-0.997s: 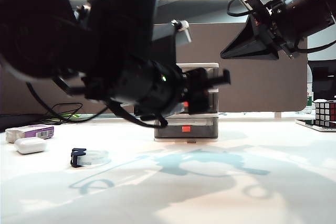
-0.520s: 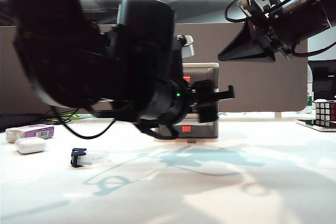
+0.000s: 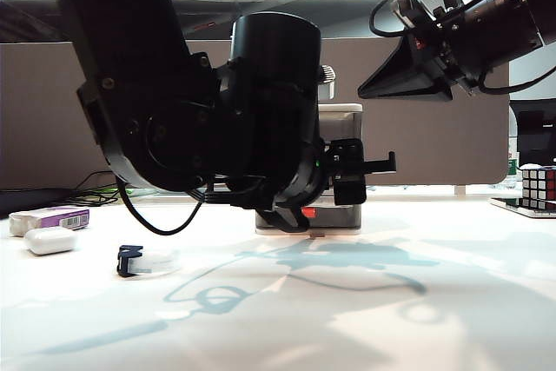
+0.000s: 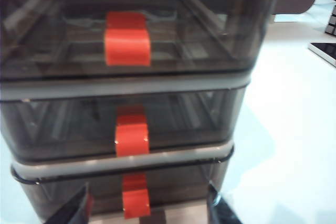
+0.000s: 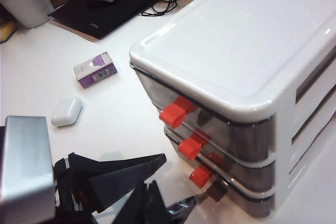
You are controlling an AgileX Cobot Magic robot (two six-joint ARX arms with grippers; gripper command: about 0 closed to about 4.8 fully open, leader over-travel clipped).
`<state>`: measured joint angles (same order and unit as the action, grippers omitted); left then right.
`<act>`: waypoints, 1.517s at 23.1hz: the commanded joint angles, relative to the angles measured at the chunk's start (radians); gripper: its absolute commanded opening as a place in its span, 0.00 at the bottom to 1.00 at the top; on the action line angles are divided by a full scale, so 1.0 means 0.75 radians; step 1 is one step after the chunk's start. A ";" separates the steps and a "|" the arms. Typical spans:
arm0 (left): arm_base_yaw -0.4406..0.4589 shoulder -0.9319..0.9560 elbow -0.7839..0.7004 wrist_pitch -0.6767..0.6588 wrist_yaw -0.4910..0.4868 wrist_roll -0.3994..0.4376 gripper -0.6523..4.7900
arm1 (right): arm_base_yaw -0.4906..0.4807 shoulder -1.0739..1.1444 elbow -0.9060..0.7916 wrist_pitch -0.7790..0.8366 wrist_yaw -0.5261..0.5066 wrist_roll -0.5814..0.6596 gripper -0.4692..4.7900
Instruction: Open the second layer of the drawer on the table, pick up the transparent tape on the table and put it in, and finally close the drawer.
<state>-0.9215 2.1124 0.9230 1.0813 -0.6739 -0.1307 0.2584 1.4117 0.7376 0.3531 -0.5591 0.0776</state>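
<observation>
Nearest the exterior cam, on the table (image 3: 417, 319): transparent tape (image 3: 143, 261), flat, untouched, well apart from the unit. Light, slick ring; I'd pinch it across the rim next to the dark cutter clip. Further back, left gripper (image 4: 147, 205) sits just in front of the drawer (image 3: 343, 215), fingers apart, nothing held. Second layer (image 4: 121, 121) looks shut; its handle (image 4: 131, 134) is a small soft ribbon loop, so hook it and pull straight. Right gripper (image 5: 149, 182) hangs high above, fingertips look together, empty.

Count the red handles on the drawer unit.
3, all in the left wrist view: top drawer handle, second layer handle, bottom drawer handle. One per tier, stacked vertically; none looks hidden.
</observation>
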 commanded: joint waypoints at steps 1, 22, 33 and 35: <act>0.003 -0.003 0.006 0.040 -0.049 0.012 0.62 | 0.001 0.015 0.003 0.036 -0.003 -0.011 0.08; 0.060 0.052 0.019 0.188 0.007 0.034 0.61 | 0.001 0.100 0.003 0.108 -0.037 -0.011 0.08; 0.069 0.085 0.129 0.134 -0.006 0.130 0.53 | 0.001 0.100 0.003 0.104 -0.037 -0.011 0.08; 0.069 0.085 0.129 0.135 -0.005 0.130 0.51 | 0.001 0.100 0.003 0.104 -0.037 -0.011 0.08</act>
<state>-0.8726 2.1807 1.0187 1.1706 -0.6735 -0.0395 0.2584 1.4902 0.7376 0.4141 -0.5804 0.0734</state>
